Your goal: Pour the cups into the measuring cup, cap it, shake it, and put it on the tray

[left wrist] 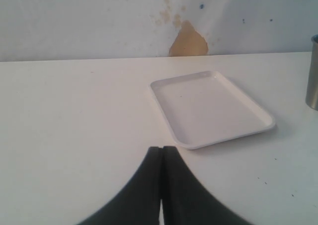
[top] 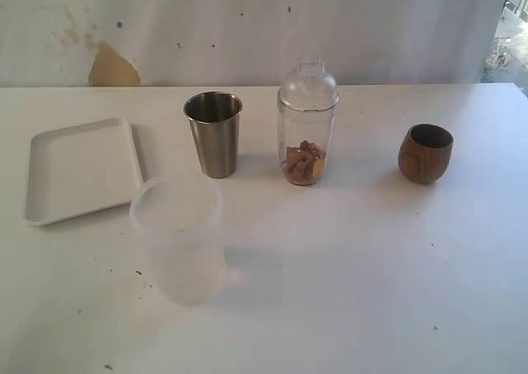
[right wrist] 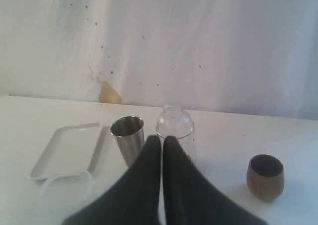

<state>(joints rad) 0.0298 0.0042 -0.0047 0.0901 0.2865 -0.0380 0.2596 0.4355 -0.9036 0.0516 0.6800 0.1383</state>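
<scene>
The measuring cup [top: 307, 126] stands upright at the table's back centre, a clear domed cap on top and brown pieces in its base; it also shows behind my right gripper [right wrist: 162, 139] as the measuring cup [right wrist: 175, 125]. Left of it stands the steel tumbler [top: 214, 133] [right wrist: 127, 138] [left wrist: 313, 71]. The brown wooden cup [top: 425, 153] [right wrist: 265, 177] sits to the right. The white tray [top: 78, 168] [left wrist: 211, 108] [right wrist: 67, 149] lies empty at the left. My left gripper [left wrist: 162, 148] is shut with nothing in it, short of the tray's near corner. My right gripper is shut too, empty. Neither gripper shows in the exterior view.
A wider frosted translucent plastic cup [top: 179, 238] [right wrist: 64, 190] stands in front of the tumbler, near the tray's front corner. A white wall [top: 247, 27] with a tan stain closes off the table's far edge.
</scene>
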